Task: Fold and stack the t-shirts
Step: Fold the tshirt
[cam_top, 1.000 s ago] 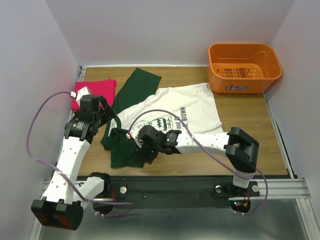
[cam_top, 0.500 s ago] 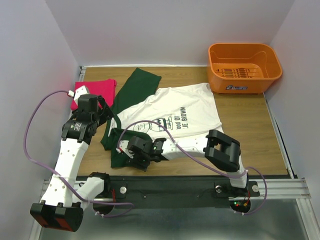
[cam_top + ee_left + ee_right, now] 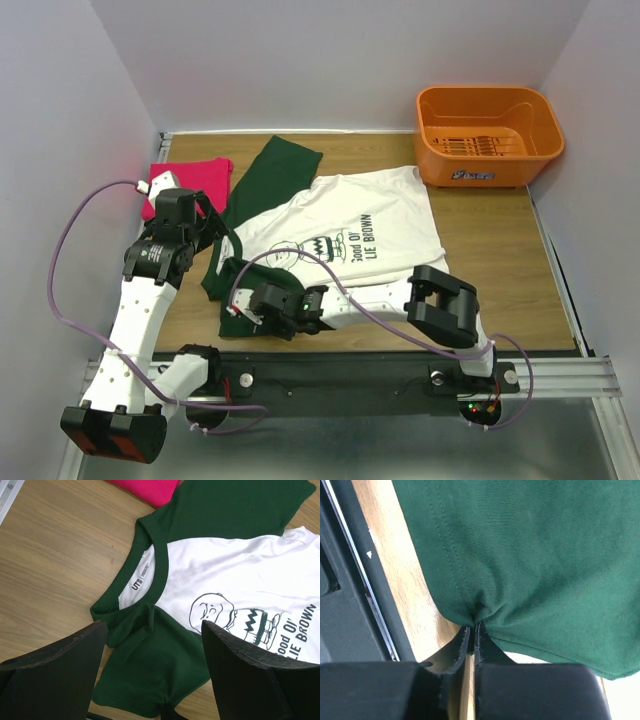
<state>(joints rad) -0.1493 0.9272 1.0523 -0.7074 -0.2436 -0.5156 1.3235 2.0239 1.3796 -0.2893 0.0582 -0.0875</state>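
Far left: bright pink-red cloth t-shirt (image 3: 190, 182), compact. My left gripper (image 3: 154, 630) hangs wide open over the collar of the white, green-sleeved cloth t-shirt (image 3: 365, 225), spread mid-table. My right gripper (image 3: 472, 630) pinches its near sleeve hem — sleeve fold starting, I judge. Next, carry it far, over the chest. Black rail (image 3: 379, 590) just beside the pinch — bare wooden table (image 3: 500, 250) rightward.

Even, diffuse light is coming from overhead, making the top view bright. The white body of the Charlie Brown t-shirt (image 3: 385, 215) is glowing almost washed out, and the arms are casting only soft, faint shadows on the worktop (image 3: 510, 240). In both wrist views the cloth is showing sharp, while the left end effector (image 3: 154, 630) and right end effector (image 3: 472, 630) are looming dark and slightly blurred along the bottom edge.
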